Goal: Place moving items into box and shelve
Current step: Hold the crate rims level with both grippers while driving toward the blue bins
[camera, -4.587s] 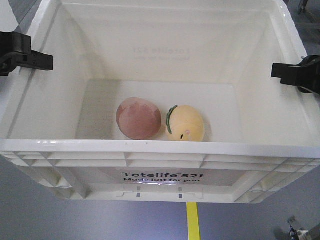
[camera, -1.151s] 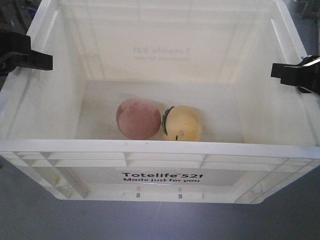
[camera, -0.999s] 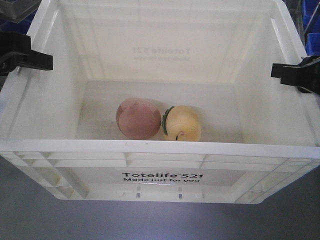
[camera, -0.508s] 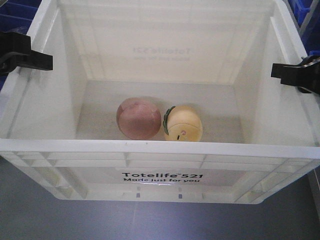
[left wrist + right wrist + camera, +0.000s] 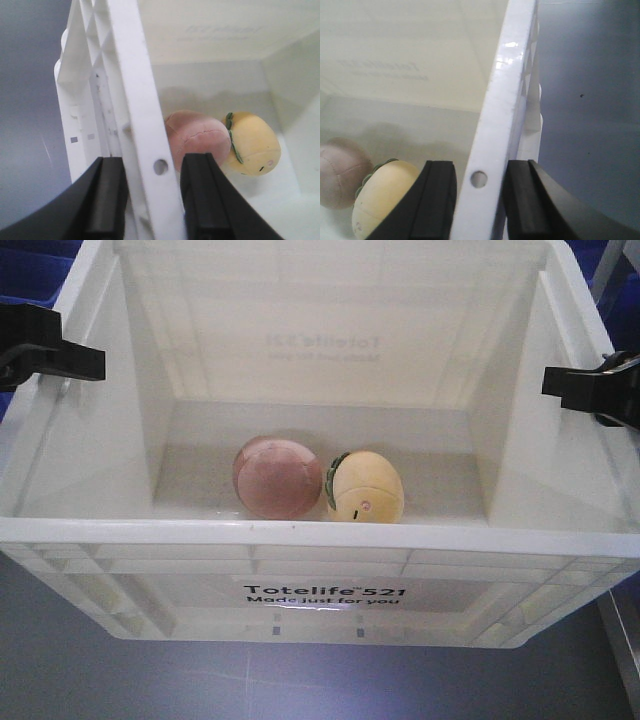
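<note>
Front and wrist views of the white box (image 5: 320, 535) gripped at its two side rims. The box fills the front view, open side up, with its near wall bearing the black print "Totelife 521 Made just for you" (image 5: 324, 596). The left gripper (image 5: 60, 355) is closed onto the left side rim: the left wrist view shows one black finger (image 5: 105, 200) on the ribbed outer face and the other on the inner face, with the rim strip and a small round hole in it between them. The right gripper (image 5: 590, 390) clamps the right side rim in the same manner, its two black fingers (image 5: 437, 200) pressed against either face of the wall next to a similar hole. Both moving items lie on the box floor, close to the near wall and on either side of centre. The pink-brown ball (image 5: 277, 476) is on the left; its stitched seams show in the left wrist view. The pale yellow egg-shaped toy (image 5: 368, 487) lies just to the right of the ball and touches it, its green edge turned toward the ball and a small pink mark on its near face. Grey floor (image 5: 120, 680) shows below the near wall of the box, and blue bins (image 5: 30, 270) are partly visible past its upper left corner.
</note>
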Motion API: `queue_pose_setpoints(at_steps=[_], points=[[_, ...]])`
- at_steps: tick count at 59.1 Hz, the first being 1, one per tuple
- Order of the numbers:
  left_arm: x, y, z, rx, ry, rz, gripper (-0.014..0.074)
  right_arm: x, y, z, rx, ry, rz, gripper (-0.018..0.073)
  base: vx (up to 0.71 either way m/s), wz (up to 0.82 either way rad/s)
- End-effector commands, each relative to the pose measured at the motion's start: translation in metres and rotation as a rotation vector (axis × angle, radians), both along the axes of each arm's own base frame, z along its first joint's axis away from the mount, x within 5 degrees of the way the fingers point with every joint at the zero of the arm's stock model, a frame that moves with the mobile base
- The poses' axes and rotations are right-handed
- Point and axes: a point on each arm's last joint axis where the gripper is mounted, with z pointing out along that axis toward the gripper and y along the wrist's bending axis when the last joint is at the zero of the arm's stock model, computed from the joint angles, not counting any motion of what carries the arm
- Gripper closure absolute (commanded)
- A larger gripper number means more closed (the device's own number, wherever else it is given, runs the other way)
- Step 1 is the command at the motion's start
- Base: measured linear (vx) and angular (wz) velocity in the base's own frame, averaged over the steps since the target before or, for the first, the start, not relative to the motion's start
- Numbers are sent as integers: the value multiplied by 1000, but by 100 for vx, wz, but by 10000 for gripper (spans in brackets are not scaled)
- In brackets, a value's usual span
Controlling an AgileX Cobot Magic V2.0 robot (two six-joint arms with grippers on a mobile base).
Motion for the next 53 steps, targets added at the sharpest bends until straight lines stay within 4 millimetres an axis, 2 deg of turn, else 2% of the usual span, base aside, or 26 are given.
queue_pose_setpoints(at_steps=[1, 53], points=[[-7, -4, 33, -132, -167, 4, 603, 0, -1, 31, 94, -186, -43, 565, 41, -15], [-7, -4, 33, -132, -167, 4, 603, 0, -1, 31, 94, -186, -43, 565, 42, -10]])
